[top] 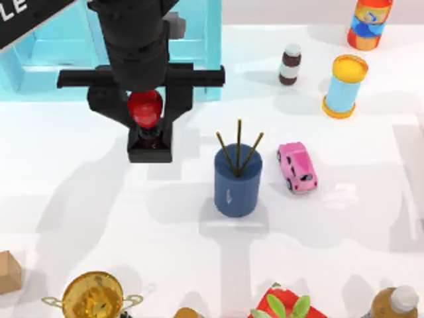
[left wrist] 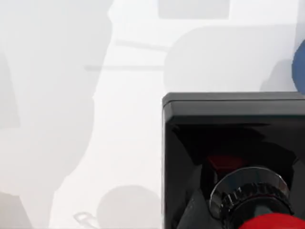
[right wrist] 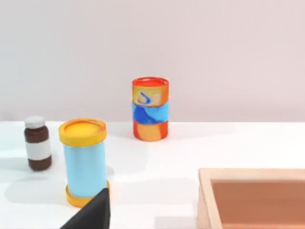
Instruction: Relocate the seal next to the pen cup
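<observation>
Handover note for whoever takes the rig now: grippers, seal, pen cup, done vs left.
Left gripper: over the table's left half, shut on the seal at its red knob.
Right arm: parked; its wrist camera faces the light blue can.
Pen cup: upright mid-table, pink toy car to its right.
Done: seal grasped.
Left: seal is left of the cup with a gap; whether it is lifted is unclear. Set it beside the cup, release.

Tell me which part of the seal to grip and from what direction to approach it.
Grip the seal by its round red knob, coming straight down from above. It stands upright on its square black base, so the knob is the top and narrowest part. The left gripper is already over it, fingers at either side of the knob.
</observation>
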### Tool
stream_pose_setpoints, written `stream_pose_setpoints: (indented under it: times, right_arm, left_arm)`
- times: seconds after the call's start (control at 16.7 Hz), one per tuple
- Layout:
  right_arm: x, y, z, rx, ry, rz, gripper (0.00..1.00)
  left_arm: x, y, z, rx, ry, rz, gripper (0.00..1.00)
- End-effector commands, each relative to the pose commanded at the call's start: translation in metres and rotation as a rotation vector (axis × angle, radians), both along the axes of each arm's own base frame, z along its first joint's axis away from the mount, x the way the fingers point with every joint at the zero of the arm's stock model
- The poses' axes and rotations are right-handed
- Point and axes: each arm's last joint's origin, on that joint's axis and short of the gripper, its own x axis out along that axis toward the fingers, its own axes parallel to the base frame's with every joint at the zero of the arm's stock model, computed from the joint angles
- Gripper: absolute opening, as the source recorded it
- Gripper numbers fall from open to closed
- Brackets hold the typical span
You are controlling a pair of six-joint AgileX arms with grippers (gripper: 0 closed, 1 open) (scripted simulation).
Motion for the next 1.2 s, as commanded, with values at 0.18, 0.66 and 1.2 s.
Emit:
stream_pose_setpoints:
  times: [0.18,0.66,1.2]
  right_arm:
    - [0.0,0.0,0.0,0.0,0.0,0.0,1.0]
    - [0.0,0.0,0.0,0.0,0.0,0.0,1.0]
    - [0.0,0.0,0.0,0.0,0.0,0.0,1.0]
  left_arm:
    - [-0.017,-0.022,0.003,-0.012,-0.028,0.001,0.0]
    - [-0.017,-0.022,-0.007,-0.012,-0.025,0.001,0.0]
    - [-0.017,-0.023,-0.012,-0.013,-0.029,0.001,0.23]
